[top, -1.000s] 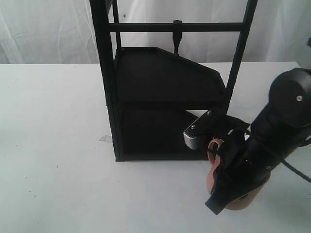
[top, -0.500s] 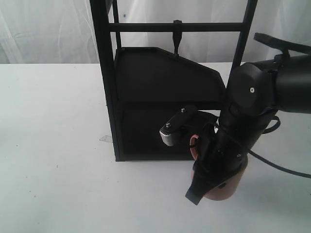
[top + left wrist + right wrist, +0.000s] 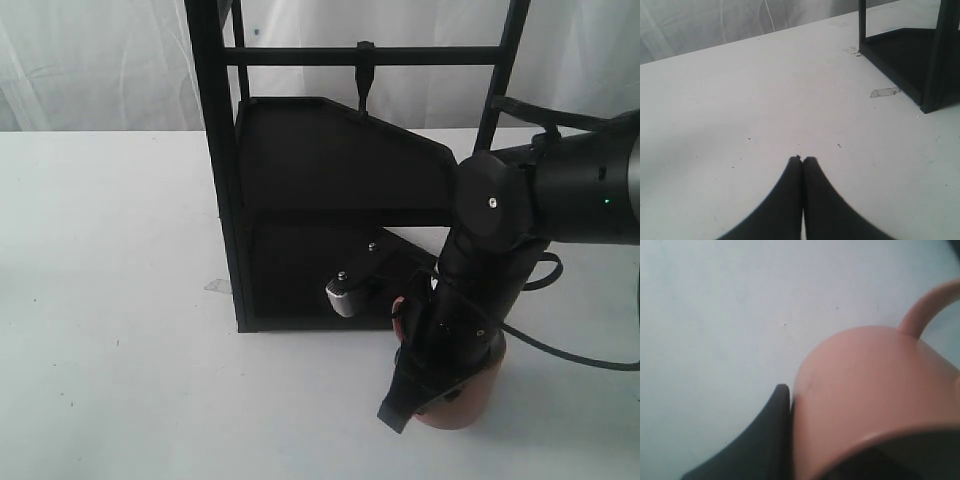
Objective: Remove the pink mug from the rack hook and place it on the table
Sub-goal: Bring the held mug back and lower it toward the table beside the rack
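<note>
The pink mug is low over the white table, just in front of the rack's right front corner. My right gripper is shut on its wall. In the right wrist view one black finger presses the outside of the pink mug; the other finger is hidden inside. Its loop handle points away from the finger. I cannot tell if the base touches the table. The rack hook hangs bare from the crossbar. My left gripper is shut on nothing above the table.
The rack's two dark shelves stand right behind the mug and the right arm. A rack post and base show in the left wrist view, with bits of tape on the table beside it. White curtain hangs behind.
My right arm has shifted slightly left and down with the mug, still in front of the rack's right corner. The left gripper view has no earlier frame.
</note>
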`<state>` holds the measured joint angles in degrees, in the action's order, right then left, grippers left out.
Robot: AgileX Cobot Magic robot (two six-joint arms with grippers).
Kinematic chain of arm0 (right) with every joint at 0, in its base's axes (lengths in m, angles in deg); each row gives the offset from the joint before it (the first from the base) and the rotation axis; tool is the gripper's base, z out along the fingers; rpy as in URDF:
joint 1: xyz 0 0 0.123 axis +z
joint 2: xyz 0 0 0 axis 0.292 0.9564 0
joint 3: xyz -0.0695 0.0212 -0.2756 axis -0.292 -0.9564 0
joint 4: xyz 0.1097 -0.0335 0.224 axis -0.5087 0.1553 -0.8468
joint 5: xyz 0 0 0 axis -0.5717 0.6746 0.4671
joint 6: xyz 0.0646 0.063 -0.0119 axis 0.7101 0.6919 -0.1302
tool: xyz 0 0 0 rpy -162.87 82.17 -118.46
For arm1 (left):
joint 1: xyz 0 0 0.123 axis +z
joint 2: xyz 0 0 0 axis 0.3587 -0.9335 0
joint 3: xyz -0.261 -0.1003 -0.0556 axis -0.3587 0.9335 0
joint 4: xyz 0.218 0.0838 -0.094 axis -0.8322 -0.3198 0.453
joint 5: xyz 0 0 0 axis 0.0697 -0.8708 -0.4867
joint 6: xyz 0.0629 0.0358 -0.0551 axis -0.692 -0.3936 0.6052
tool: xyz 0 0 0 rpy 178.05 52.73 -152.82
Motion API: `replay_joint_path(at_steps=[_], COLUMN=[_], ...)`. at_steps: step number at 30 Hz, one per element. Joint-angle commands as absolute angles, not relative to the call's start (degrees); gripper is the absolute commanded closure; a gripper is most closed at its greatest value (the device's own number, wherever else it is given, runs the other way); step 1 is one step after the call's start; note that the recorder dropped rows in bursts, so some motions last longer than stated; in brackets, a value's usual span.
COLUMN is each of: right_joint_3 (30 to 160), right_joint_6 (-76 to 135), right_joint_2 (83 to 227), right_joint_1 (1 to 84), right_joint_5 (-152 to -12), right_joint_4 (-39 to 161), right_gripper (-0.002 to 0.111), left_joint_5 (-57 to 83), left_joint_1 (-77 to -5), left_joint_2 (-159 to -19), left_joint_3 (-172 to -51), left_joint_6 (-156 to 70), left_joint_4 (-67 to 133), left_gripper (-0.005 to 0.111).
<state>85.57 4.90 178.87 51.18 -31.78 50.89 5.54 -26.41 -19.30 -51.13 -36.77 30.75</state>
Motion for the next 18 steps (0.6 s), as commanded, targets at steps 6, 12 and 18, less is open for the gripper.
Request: replay_joint_path(at_steps=[6, 12, 18], right_joint_3=[86.1, 86.1, 86.1], right_joint_6=[5.2, 5.2, 5.4], right_joint_2=[179.8, 180.5, 180.5], right_joint_1=[51.2, 51.2, 51.2], right_joint_5=[-33.2, -33.1, -33.2], right_joint_4=[50.8, 50.4, 49.5], right_gripper=[0.108, 0.108, 0.1], left_joint_5=[5.4, 5.4, 5.4], left_joint_1=[-26.3, -26.3, -26.3], left_joint_2=[-19.0, -19.0, -19.0], left_joint_3=[-51.0, -51.0, -51.0], left_joint_6=[-36.2, -36.2, -36.2], left_joint_4=[30.9, 30.9, 30.9], left_gripper=[0.107, 0.107, 0.107])
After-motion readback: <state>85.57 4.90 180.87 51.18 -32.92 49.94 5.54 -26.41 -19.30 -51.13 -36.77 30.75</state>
